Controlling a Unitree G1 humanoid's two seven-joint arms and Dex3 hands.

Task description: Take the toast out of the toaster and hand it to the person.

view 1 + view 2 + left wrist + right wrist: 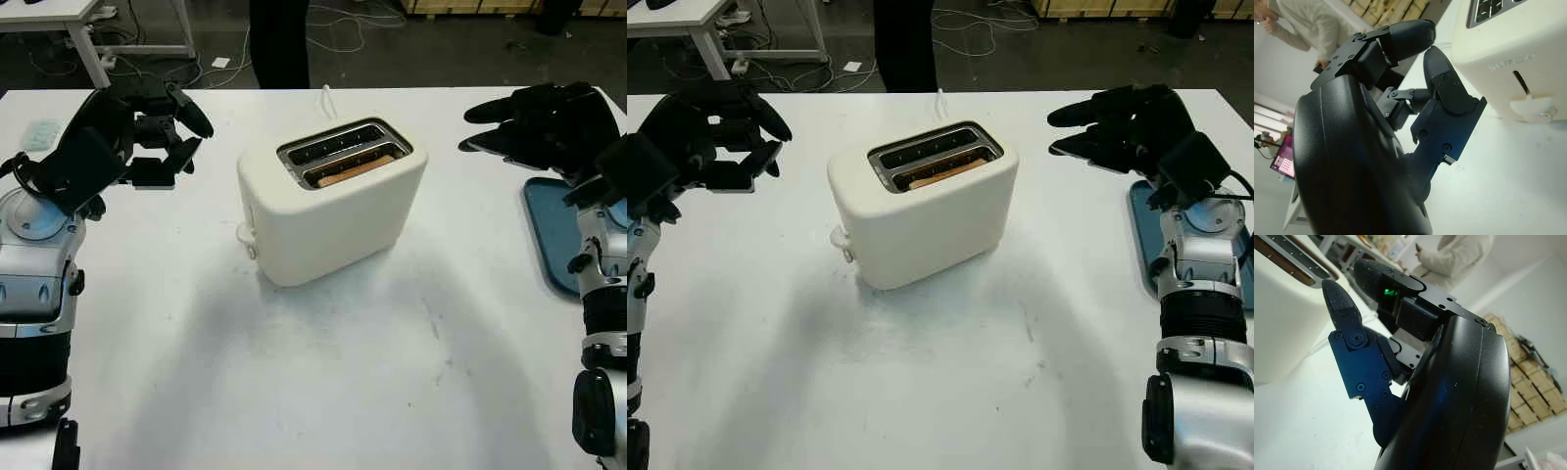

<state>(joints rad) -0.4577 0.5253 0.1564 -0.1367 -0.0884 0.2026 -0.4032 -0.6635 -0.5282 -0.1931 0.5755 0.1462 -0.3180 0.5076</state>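
Person (279, 39) at the desk's far edge is cut off, I only get dark legs from the head camera; the wrist views catch a light-sleeved torso, nothing lower. Blue tray (551, 230) at the desk's right edge is half hidden behind my right arm, and I can't tell if anything is on it. A small pale item (41, 133) near the far left corner is too small to identify.

One toaster (331, 201), cream, matte, rounded corners, sits around the middle of the white desk (323, 372), turned at an angle. It has two slots with dark metal rims. One slice of toast (348, 172), brown edge, sits low in the near slot, mostly sunk; the far slot looks dark. A lever knob sticks out on the toaster's left end. A white cord runs off from behind it toward the far edge.

My left hand (162, 132), black and hard-shelled, is up above the desk's left side, nearly closed, holding nothing, well apart from the toaster. My right hand (1117, 125) is above the right side, open, nothing in it.
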